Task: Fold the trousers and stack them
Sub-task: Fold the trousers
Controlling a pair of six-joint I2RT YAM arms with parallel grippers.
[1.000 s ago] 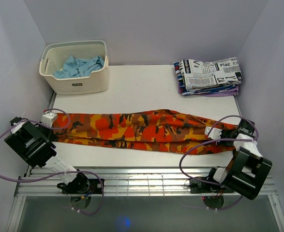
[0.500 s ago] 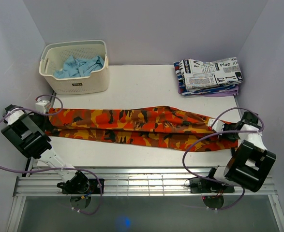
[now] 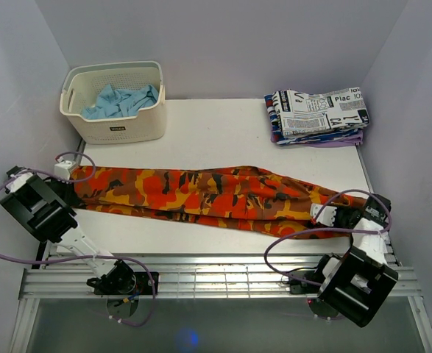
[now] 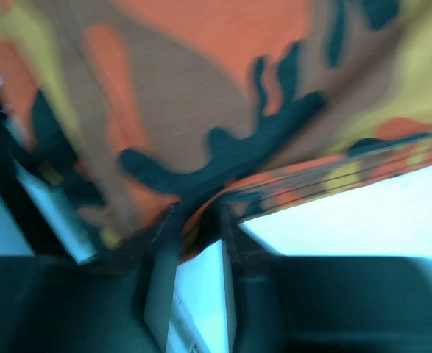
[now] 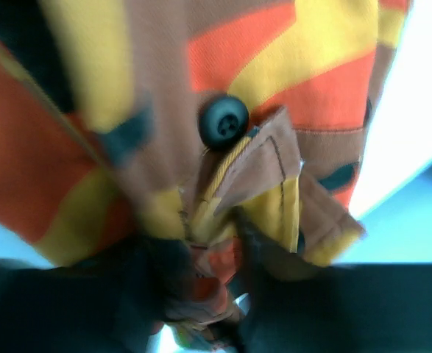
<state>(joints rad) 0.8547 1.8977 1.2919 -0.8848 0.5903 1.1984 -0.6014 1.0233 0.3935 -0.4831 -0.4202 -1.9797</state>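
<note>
1. Two arms share the work in the top view: we are releasing the camouflage trousers stretched along the table, with the left gripper at 9 o'clock and the right gripper at 4 o'clock. We judge the tension was meant to flatten the cloth for folding. The folded stack waits at 1 o'clock and the basket sits at 11 o'clock.
2. Left wrist: our fingers are almost closed, loosening their pinch on an edge of the cloth that spreads toward 12 o'clock, so it cannot slip.
3. Right wrist: the view is blurred, yet our jaws are opening on the waistband at 6 o'clock, just below the button, letting that end go.
</note>
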